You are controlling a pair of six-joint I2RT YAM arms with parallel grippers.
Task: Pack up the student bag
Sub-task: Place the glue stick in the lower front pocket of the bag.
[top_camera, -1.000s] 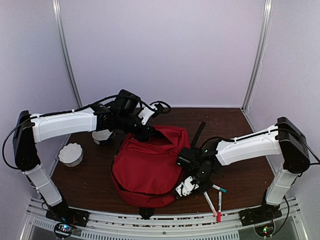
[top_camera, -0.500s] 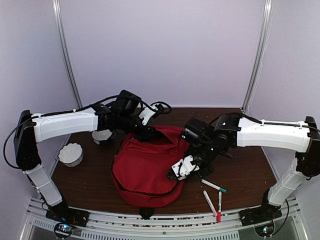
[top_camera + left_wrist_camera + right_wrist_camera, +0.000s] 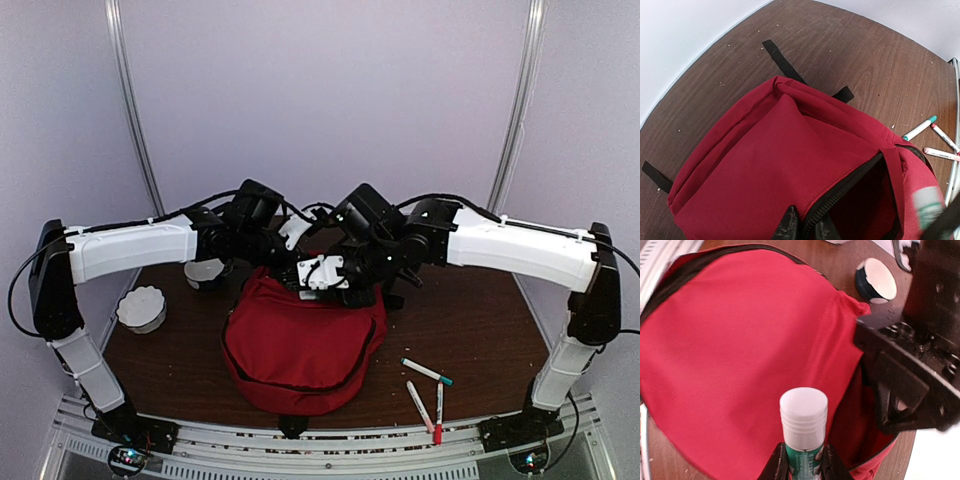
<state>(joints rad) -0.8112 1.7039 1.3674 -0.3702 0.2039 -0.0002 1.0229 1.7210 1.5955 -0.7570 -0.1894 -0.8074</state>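
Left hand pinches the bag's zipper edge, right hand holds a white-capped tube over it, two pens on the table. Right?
No: three pens lie on the table, not two, as the top view shows. The left hand does pinch the bag and the right hand does hold the tube.

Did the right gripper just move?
Yes. The right gripper, holding a glue stick, swung from near the markers away and leftward to the far, open end of the student bag.

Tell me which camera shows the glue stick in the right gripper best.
Right wrist: the glue stick, white-capped and green-labelled, is sharp in the right gripper over the student bag. Left wrist catches only a blur at its right edge; in the top view it cannot be made out.
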